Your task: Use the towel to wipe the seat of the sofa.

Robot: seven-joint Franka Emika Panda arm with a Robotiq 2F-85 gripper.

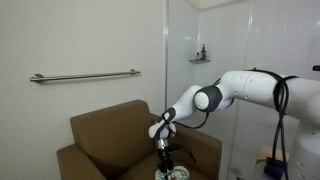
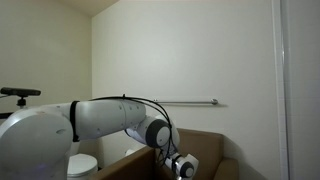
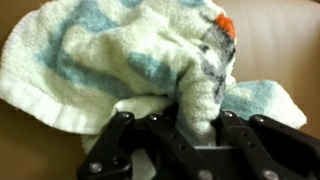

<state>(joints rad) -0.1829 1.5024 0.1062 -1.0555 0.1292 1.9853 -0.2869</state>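
Note:
The towel [image 3: 130,55] is white with light blue patches and an orange spot. It lies crumpled on the brown sofa seat [image 3: 285,45] in the wrist view. My gripper [image 3: 197,128] is shut on a fold of the towel, which stands up between the black fingers. In an exterior view the gripper [image 1: 162,150] points down at the seat of the brown sofa [image 1: 105,130], with a bit of the towel [image 1: 168,173] showing under it. In the other exterior view the gripper [image 2: 183,166] is low over the sofa [image 2: 215,150], and the towel is hidden.
A metal grab bar [image 1: 85,76] runs along the wall above the sofa; it also shows in the other exterior view [image 2: 190,102]. A small wall shelf [image 1: 201,57] holds items. A white toilet [image 2: 82,165] stands beside the sofa. Sofa arms flank the seat.

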